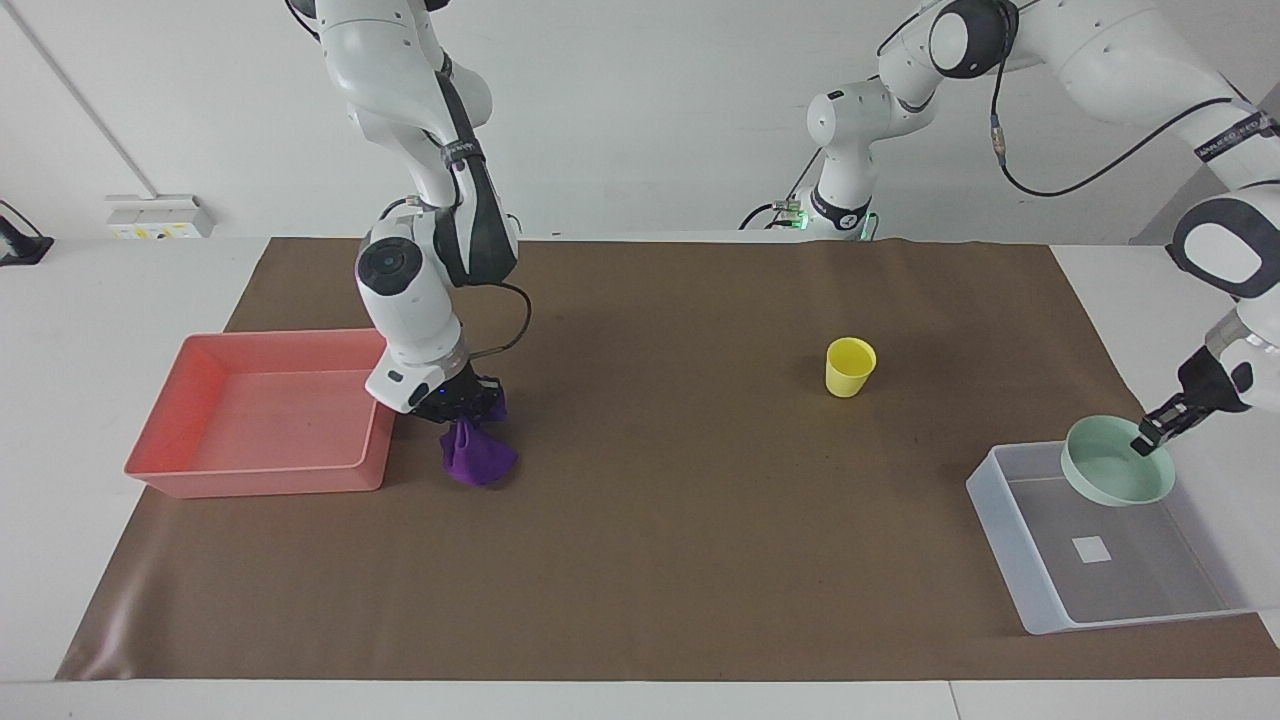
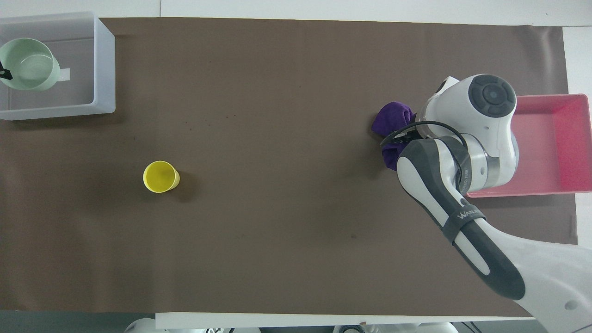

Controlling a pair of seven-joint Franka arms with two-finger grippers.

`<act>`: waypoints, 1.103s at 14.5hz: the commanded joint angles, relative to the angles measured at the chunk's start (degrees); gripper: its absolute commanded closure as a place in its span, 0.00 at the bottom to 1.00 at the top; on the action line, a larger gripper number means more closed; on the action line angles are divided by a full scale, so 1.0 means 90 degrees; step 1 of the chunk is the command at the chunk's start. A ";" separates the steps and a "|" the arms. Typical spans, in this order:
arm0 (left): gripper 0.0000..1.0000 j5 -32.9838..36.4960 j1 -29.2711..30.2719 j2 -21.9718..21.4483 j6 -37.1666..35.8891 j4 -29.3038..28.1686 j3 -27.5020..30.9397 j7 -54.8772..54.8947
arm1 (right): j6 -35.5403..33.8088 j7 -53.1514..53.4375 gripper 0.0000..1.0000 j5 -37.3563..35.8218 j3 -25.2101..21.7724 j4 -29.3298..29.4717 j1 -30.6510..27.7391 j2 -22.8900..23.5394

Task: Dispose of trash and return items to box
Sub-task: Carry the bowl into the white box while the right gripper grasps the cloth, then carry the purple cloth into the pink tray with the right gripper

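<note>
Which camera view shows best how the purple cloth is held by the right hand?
The facing view: there the right hand grips the top of the purple cloth, whose lower folds hang down beside the pink tray. In the overhead view the arm covers the hand, and only part of the cloth shows.

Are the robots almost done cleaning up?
Not yet; nothing is put away. The left gripper holds the mint bowl by its rim over the clear box. The right gripper grips the purple cloth beside the pink tray. The yellow cup waits on the mat.
</note>
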 commanded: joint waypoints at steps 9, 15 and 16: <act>0.00 0.0045 -0.0141 0.0421 0.2192 -0.0921 0.0172 -0.0062 | -0.2039 -0.0936 0.91 -0.0047 -0.0044 0.0750 -0.1801 -0.1047; 0.00 0.0065 -0.0374 -0.1020 -0.0411 -0.0558 0.0162 -0.0091 | -0.1278 -0.1486 0.90 -0.0086 -0.0044 -0.0480 -0.2555 -0.1351; 0.00 0.0065 -0.0472 -0.1372 -0.1093 -0.0637 0.0153 -0.0130 | -0.1113 -0.1525 0.90 -0.0086 -0.0044 -0.0607 -0.2584 -0.1322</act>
